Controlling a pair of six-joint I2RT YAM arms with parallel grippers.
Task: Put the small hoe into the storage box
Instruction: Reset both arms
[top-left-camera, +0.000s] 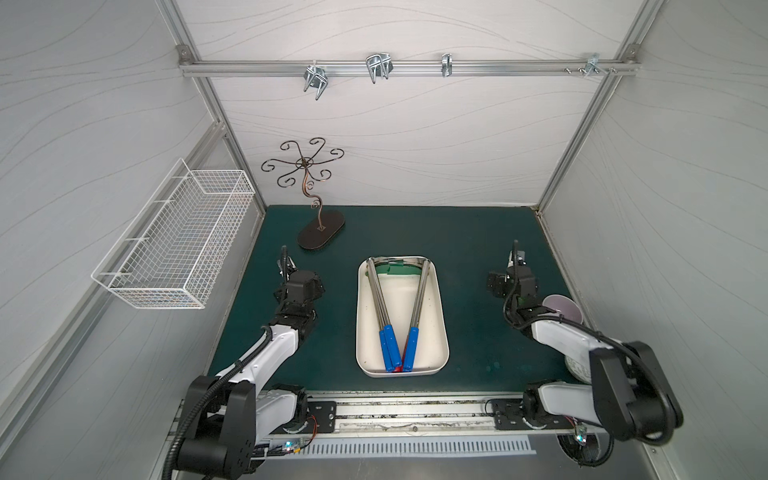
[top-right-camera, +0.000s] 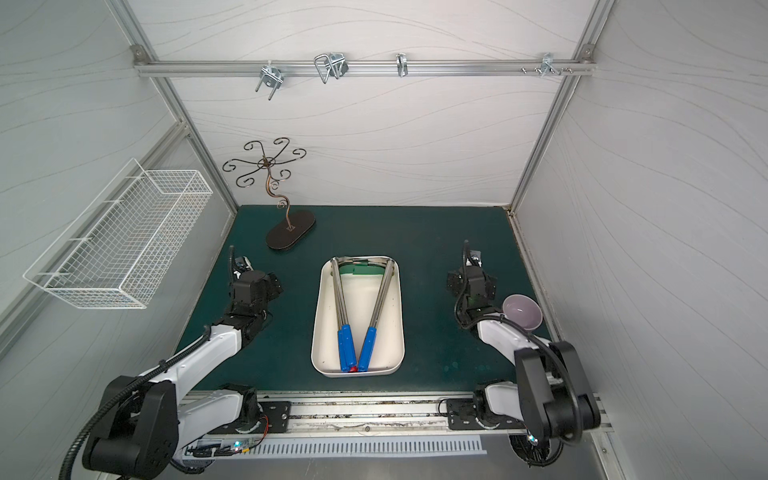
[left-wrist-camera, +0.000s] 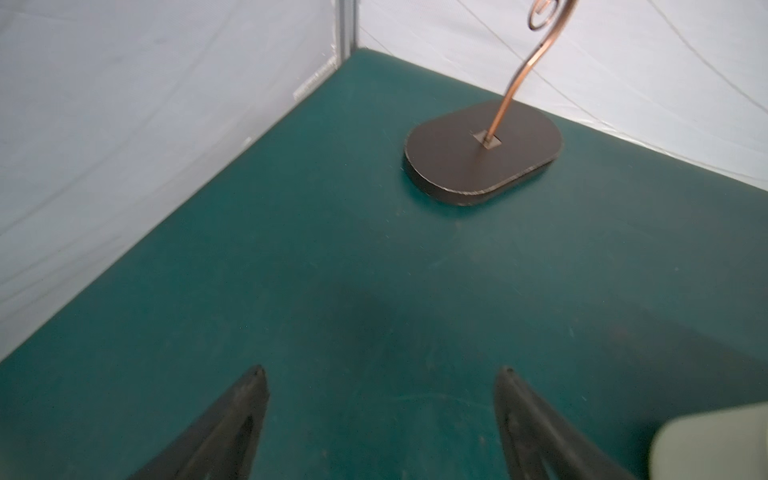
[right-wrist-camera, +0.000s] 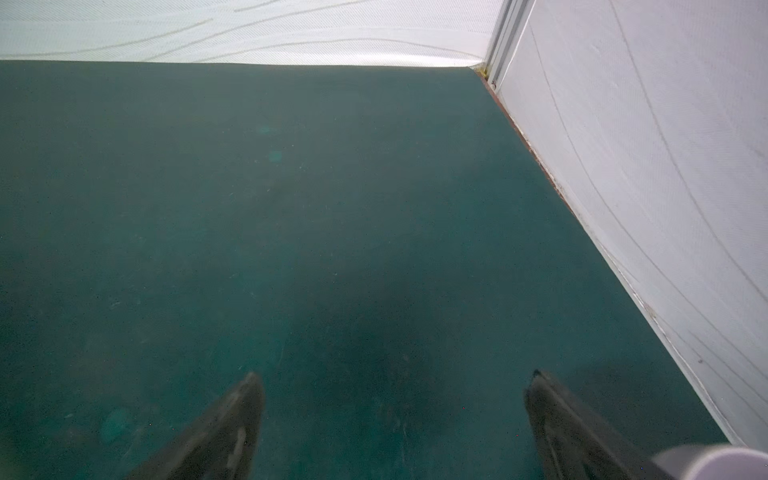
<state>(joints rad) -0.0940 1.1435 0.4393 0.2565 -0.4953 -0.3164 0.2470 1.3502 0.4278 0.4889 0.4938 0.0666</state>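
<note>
With both arms parked on either side of the storage box (top-left-camera: 434, 316), the small hoes (top-left-camera: 379, 301) lie inside it, blue handles meeting at its end nearest the robot, green blades at its far end. The left gripper (left-wrist-camera: 381, 370) and right gripper (right-wrist-camera: 395, 374) hang spread and empty. Stowing looks complete; no hoe shows outside the box.

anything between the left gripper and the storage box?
Nothing: only bare green mat lies between the left gripper and the storage box. Both top views show that stretch.
</note>
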